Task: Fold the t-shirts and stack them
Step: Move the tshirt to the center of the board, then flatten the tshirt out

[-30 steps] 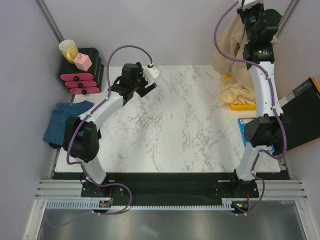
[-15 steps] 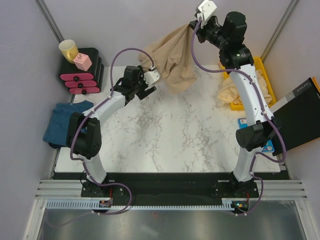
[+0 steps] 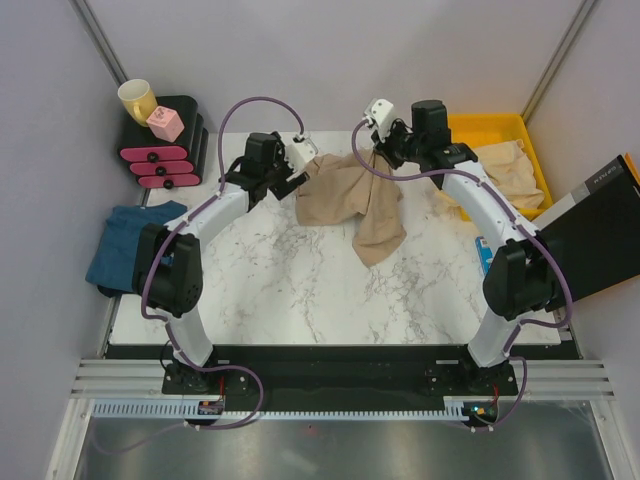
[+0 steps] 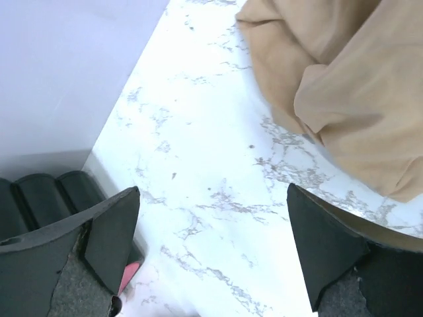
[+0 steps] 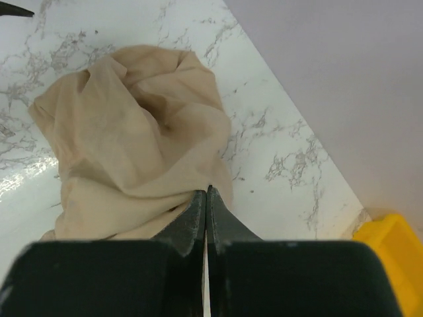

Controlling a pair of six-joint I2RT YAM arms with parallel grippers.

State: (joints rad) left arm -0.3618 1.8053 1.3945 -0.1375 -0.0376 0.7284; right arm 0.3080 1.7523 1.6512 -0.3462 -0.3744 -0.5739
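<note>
We see a tan t-shirt (image 3: 352, 205) heaped on the far side of the table (image 3: 300, 290)
Our right gripper (image 5: 206, 193) is pressed together, pinching its edge; our left gripper (image 4: 211, 211) is spread wide just beside the cloth

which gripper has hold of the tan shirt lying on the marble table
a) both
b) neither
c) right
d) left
c: the right gripper is shut with an edge of the tan t-shirt pinched at its tips, while the left gripper stands open over the marble table, beside the cloth and not on it.
</note>
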